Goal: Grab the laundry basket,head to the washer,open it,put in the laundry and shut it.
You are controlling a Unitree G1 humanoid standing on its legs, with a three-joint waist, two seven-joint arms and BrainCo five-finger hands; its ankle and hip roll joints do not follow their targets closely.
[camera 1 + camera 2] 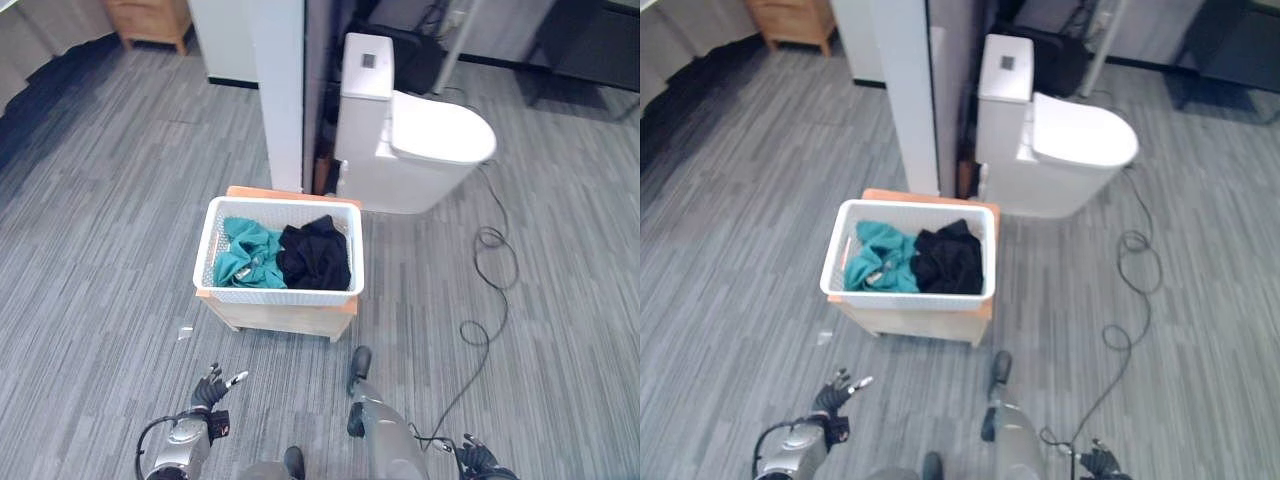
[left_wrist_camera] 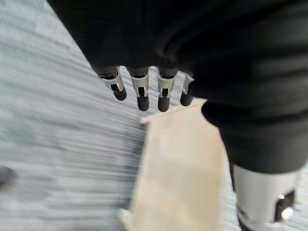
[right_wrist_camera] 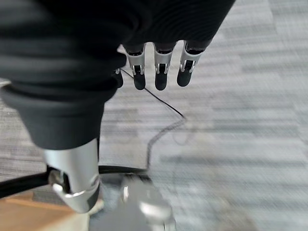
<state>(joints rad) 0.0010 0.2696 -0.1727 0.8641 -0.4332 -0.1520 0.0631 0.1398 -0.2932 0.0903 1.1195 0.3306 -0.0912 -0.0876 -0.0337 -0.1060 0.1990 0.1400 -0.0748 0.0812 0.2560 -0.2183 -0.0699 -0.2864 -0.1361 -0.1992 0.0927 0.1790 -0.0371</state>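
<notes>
A white perforated laundry basket (image 1: 280, 294) sits on a low wooden stand (image 1: 285, 320) on the grey floor ahead of me. Inside lie a teal garment (image 1: 245, 253) on the left and a black garment (image 1: 316, 256) on the right. My left hand (image 1: 212, 388) hangs low, short of the stand's front left corner, fingers spread and holding nothing. In the left wrist view its fingers (image 2: 142, 92) are straight, with the stand's pale wooden side (image 2: 178, 163) past them. My right hand (image 1: 478, 458) is down at the lower right, far from the basket, its fingers (image 3: 161, 72) relaxed over bare floor.
A white toilet (image 1: 420, 150) stands just behind and to the right of the basket. A white pillar (image 1: 280, 90) rises directly behind it. A wooden cabinet (image 1: 150, 20) is at the far left. Open floor lies to the left and right of the stand.
</notes>
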